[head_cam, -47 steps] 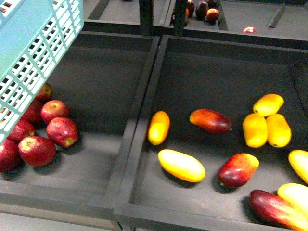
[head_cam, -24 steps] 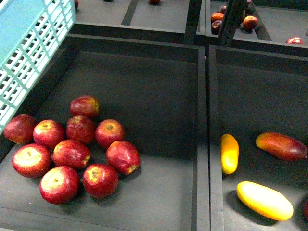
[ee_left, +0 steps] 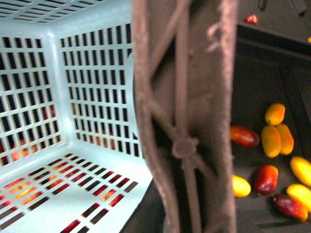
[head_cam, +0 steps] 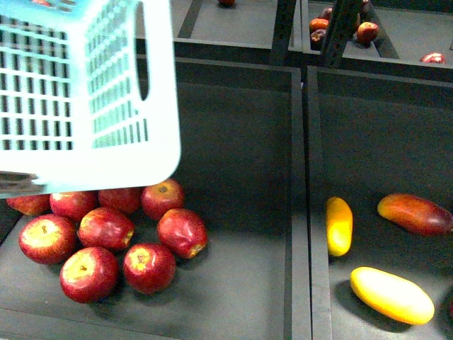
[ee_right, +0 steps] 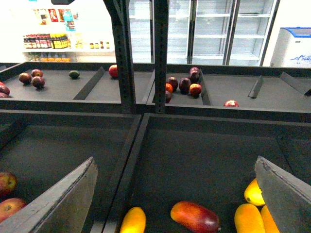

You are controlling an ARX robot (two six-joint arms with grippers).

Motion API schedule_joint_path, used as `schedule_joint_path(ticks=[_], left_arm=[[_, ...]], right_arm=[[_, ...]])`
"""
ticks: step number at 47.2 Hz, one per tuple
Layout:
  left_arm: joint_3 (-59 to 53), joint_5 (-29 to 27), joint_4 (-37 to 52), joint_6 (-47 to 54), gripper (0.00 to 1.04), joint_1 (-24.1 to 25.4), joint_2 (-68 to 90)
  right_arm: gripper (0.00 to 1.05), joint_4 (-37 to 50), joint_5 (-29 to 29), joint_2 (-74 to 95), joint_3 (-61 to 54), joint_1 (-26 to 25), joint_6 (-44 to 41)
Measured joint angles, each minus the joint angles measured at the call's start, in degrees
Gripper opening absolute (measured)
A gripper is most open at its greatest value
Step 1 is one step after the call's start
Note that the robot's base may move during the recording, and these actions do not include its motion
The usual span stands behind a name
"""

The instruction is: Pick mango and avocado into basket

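The light teal basket hangs tilted at the upper left of the front view, above the apples. My left gripper is shut on the basket's rim, and its brown-grey finger fills the middle of the left wrist view. The basket's inside holds nothing. A bright yellow mango lies in the right bin beside a smaller orange-yellow one. My right gripper hangs open above that bin, with a yellow mango below it. A small dark green fruit, seemingly the avocado, sits on the back shelf.
Several red apples lie in the left bin under the basket. A raised divider splits the two bins. A red-orange mango and more yellow ones lie to the right. Metal posts stand before the back shelf.
The front view has shifted left from the mango bin to the apple bin. The basket has swung right and down, now covering the upper apples.
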Motion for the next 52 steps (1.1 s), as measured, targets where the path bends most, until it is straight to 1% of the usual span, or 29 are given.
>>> schedule_joint_path(ticks=[3,6,10,12,18,22,27,28,29,31,33,34,38,40,44,45,48,51,52], left_arm=[[0.0,2.08,2.75,2.29,0.06,-2.71,4.26],[0.04,5.62,5.55,2.78,0.06,-5.18,8.04],[0.28,9.27,8.59,-0.02,0.06,-7.96,11.78],[0.57,9.57,9.2,-0.92,0.06,-8.83,12.61],[1.92,8.26,9.33,-3.3,0.06,-10.95,13.46],[3.02,5.16,8.2,-2.99,0.06,-10.91,13.2],[3.61,2.67,8.09,-2.64,0.06,-10.12,12.79],[3.61,2.34,8.09,-2.6,0.06,-9.92,12.72],[3.61,2.14,8.09,-2.62,0.06,-9.75,12.7],[3.61,1.99,8.04,-2.62,0.06,-9.7,12.7],[3.61,2.05,7.98,-2.69,0.06,-9.68,12.7],[3.61,2.12,7.98,-2.71,0.06,-9.68,12.7],[3.61,2.89,7.98,-2.75,0.06,-9.81,12.7],[3.61,3.28,7.98,-2.75,0.06,-9.92,12.7],[3.61,4.13,7.98,-2.78,0.06,-10.19,12.7],[3.61,4.39,7.98,-2.78,0.06,-10.29,12.7],[3.61,4.81,7.98,-2.78,0.06,-10.47,12.7],[3.61,4.66,7.98,-2.89,0.06,-10.45,12.7],[3.61,4.42,7.98,-2.86,0.06,-10.43,12.7]], right_arm=[[0.97,0.0,0.0,0.0,0.0,0.0,0.0],[0.97,0.0,-0.02,0.0,0.0,0.0,0.0],[0.97,0.0,-0.02,0.0,0.0,0.0,0.0],[0.97,0.0,-0.02,0.0,0.0,0.0,0.0],[0.97,0.0,0.0,0.0,0.0,0.0,0.0],[0.97,0.0,0.0,0.0,0.0,0.0,0.0],[0.97,0.0,-0.02,0.0,0.0,0.0,0.0],[0.97,-0.26,1.49,0.24,0.04,0.39,0.5],[0.97,-2.21,7.3,1.31,0.76,1.92,2.4],[0.97,-3.89,16.41,5.09,2.03,3.15,6.34],[0.97,-3.45,19.61,7.78,2.71,2.12,7.91],[0.97,-2.73,20.2,9.68,3.13,0.85,8.81],[0.97,0.76,18.34,15.87,4.87,-4.22,10.38],[0.97,3.98,14.62,21.75,7.15,-8.83,10.93],[0.97,8.96,10.88,31.56,11.23,-14.49,10.36],[0.97,9.66,10.49,33.03,11.85,-15.15,10.14],[0.97,13.27,7.96,41.88,15.56,-18.23,7.98],[0.97,17.55,3.54,53.75,19.91,-20.57,3.82],[0.97,19.41,1.62,58.18,21.0,-21.27,1.25]])
